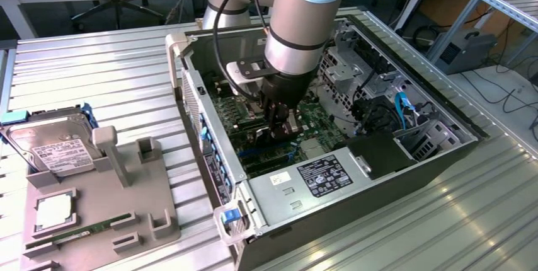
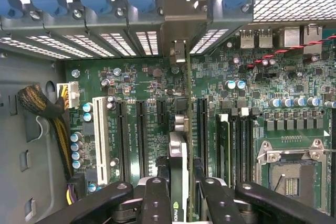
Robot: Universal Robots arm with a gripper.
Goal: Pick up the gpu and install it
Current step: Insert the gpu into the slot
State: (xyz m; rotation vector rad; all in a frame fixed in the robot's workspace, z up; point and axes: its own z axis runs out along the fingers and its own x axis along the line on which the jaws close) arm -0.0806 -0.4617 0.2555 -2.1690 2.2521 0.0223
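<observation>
Claw: black metal fingers clamped on the gpu card, middle of the exterior view.
Shape: card thin and flat, edge-on, standing over the bumpy green board inside the grey metal computer case.
Writing: green NVIDIA logo on the card, readable; black sticker, words too small to read.

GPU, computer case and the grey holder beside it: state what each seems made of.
gpu: thin circuit board, likely fibreglass laminate, seen edge-on, with a dull silver metal bracket.
computer case: matte grey sheet metal, judging by punched slots and folded edges.
grey holder: probably moulded or printed plastic; uniform matte grey, chunky blocks.
</observation>
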